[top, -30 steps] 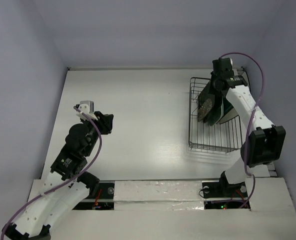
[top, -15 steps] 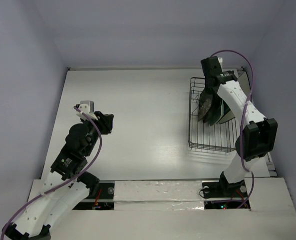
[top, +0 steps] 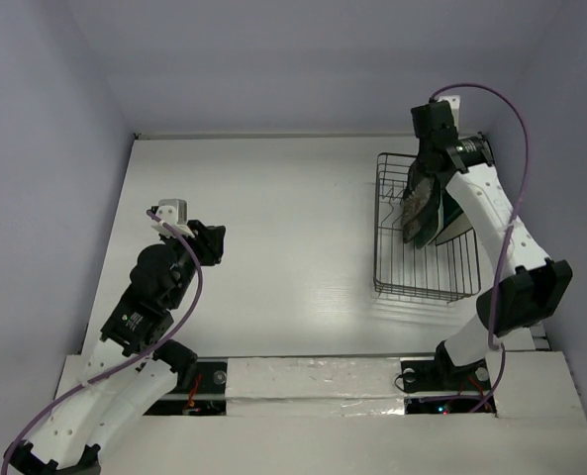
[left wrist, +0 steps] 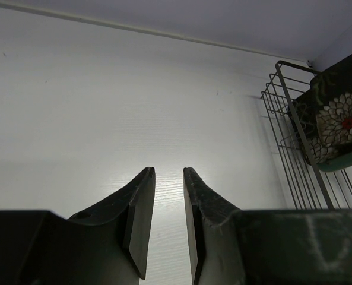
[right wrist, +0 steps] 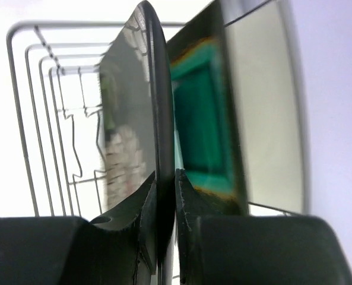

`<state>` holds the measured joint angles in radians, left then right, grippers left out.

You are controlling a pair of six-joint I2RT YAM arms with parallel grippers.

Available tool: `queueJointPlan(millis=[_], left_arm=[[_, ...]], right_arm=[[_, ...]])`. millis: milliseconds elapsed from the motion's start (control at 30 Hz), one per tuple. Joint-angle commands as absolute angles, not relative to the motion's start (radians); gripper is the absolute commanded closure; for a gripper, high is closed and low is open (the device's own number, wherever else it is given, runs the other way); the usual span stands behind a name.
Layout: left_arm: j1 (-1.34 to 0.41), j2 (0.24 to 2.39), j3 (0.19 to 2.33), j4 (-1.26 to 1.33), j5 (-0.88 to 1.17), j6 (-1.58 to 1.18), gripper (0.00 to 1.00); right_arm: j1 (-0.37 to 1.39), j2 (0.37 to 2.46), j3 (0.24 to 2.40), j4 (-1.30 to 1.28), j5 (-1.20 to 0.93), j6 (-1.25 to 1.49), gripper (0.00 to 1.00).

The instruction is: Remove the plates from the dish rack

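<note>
The dish rack stands at the table's far right, with plates upright in it. My right gripper reaches down from above and is shut on the top edge of the black flowered plate. In the right wrist view the jaws clamp that black plate. The teal plate stands right behind it, then the cream-white plate. I cannot make out the mint plate. My left gripper is open and empty above bare table at the left.
The rack's wire side and the black plate show at the right of the left wrist view. The rack sits close to the right wall. White tabletop stretches between the arms, with walls at the back and sides.
My right wrist swung left, then back right above the rack, and the black plate in its grip shifted slightly. The left arm has not moved.
</note>
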<state>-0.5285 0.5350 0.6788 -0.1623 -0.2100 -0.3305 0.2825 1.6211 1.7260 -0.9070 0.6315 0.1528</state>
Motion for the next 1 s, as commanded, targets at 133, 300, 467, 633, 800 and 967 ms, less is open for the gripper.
queueJointPlan(millis=[133,300,467,633,800,967], left_arm=[[-0.531,0.526,0.680,-0.117,-0.207,-0.321,0.77],[-0.531,0.520,0.680,-0.117,-0.207,-0.322,0.77],[-0.531,0.505,0.676,-0.115,-0.207,-0.324,0.77],[-0.531,0.494,0.678,-0.126,-0.207,-0.324,0.77],[-0.531,0.454,0.673,-0.126,-0.207,-0.328,0.77],[-0.531,0.465,0.675,-0.120,-0.207,-0.327,0.77]], right_arm=[[0.330,1.413,1.827,-0.707,0.533,0.244,1.00],[0.428,1.407,1.760,-0.554,0.359,0.374,1.00],[0.524,1.547,1.712,-0.269,0.120,0.582,1.00],[0.591,1.804,1.788,-0.068,0.104,0.701,1.00],[0.612,1.983,1.853,0.061,0.015,0.836,1.00],[0.646,2.144,1.939,0.077,-0.074,0.902,1.00]])
